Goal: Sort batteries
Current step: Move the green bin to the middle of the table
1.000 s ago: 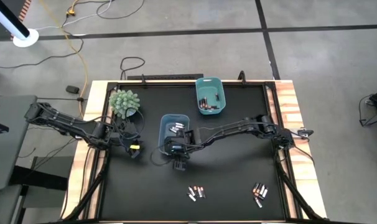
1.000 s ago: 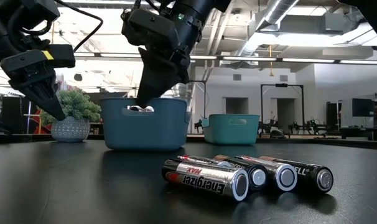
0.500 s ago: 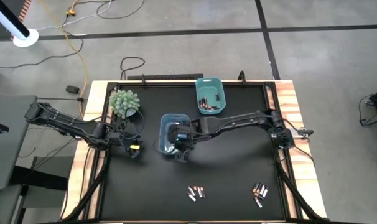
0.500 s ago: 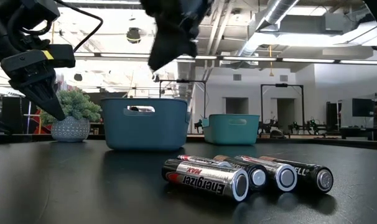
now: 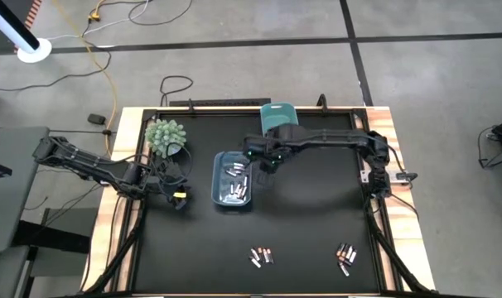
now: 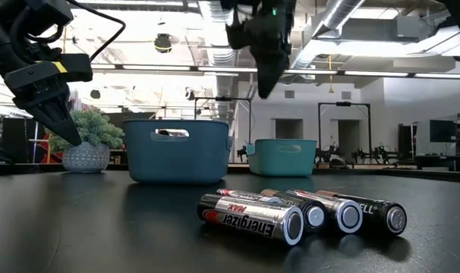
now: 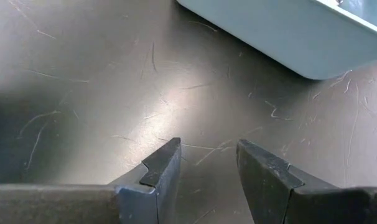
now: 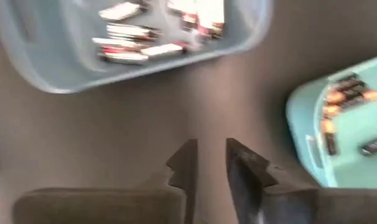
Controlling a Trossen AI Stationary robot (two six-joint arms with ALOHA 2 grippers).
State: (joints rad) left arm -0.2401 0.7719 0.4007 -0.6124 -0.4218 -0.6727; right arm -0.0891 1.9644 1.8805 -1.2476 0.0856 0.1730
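Two small clusters of batteries lie on the black table near its near edge, one [image 5: 261,255] in the middle, shown close up in the low view [image 6: 302,216], the other [image 5: 345,257] to the right. Silvery batteries [image 8: 132,46] lie in the blue bin [image 5: 233,180]; dark copper-ended ones [image 8: 350,87] lie in the teal bin [image 5: 280,124]. My right gripper [image 5: 263,164] [image 8: 208,152] hangs high between the two bins, fingers pointing down, narrowly open and empty. My left gripper [image 5: 178,199] [image 7: 207,152] hovers open above the table left of the blue bin.
A potted plant [image 5: 166,136] stands at the far left of the table, behind my left gripper. The right arm [image 5: 325,141] stretches across the near end of the teal bin. Bare black tabletop [image 5: 309,215] lies between the bins and the loose batteries.
My right gripper has risen from the near side of the blue bin, passed over that bin, and swung toward the table's far right to a spot between the two bins. The left arm has kept still.
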